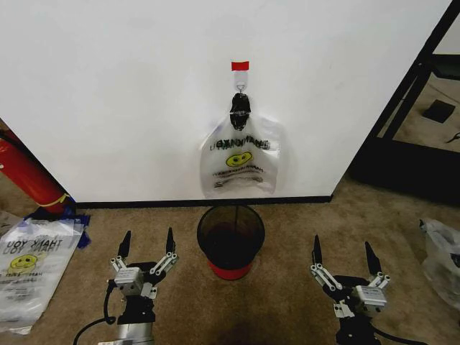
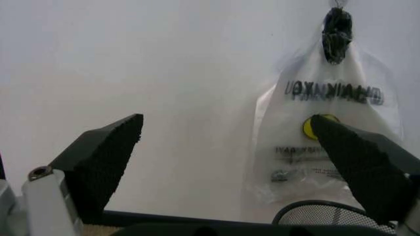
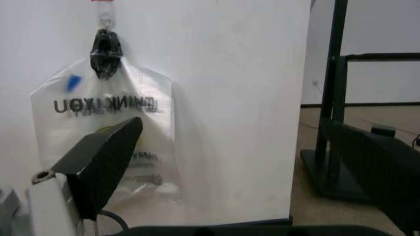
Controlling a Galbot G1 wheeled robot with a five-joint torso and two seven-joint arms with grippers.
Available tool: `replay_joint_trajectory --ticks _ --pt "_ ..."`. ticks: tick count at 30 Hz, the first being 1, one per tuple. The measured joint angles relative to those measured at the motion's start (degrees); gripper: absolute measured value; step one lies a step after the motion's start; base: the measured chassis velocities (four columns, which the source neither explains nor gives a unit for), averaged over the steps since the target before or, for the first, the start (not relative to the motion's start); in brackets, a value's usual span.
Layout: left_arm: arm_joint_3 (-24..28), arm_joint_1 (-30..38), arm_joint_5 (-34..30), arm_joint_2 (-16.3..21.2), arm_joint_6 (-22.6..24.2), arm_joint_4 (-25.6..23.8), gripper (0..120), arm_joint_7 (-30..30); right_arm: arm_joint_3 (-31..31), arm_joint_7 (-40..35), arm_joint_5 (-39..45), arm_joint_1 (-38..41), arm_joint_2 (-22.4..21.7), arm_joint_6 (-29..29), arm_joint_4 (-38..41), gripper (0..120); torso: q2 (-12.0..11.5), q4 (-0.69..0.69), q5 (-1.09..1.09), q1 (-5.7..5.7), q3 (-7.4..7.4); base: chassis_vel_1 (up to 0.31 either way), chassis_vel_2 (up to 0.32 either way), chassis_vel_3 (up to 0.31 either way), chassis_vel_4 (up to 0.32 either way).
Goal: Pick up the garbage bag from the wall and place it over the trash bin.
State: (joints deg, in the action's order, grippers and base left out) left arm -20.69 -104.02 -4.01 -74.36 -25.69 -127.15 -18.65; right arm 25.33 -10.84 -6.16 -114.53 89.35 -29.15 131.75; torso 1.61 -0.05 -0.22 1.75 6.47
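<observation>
While the garbage bag [image 1: 241, 162] hangs, left gripper [image 1: 147, 244] and right gripper [image 1: 343, 257] gape empty.

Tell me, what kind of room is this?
Probably an indoor test room or lab corner. There's brown carpet, a plain white wall with a garbage bag hung on a hook, and a trash bin set right below it.

See-through garbage bag [image 1: 241, 159] with black lettering, yellow smiley, black mesh trash bin [image 1: 231, 233], red base
</observation>
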Motion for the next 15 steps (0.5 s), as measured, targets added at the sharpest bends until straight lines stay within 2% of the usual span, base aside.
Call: replay_joint_trajectory --ticks 15 --pt "0.10 0.04 0.22 -0.32 0.09 0.17 100 0.01 0.37 0.07 1.09 1.59 -1.06 1.79 -0.65 100 0.00 0.00 0.00 0.00 0.00 0.000 0.000 0.000 0.000"
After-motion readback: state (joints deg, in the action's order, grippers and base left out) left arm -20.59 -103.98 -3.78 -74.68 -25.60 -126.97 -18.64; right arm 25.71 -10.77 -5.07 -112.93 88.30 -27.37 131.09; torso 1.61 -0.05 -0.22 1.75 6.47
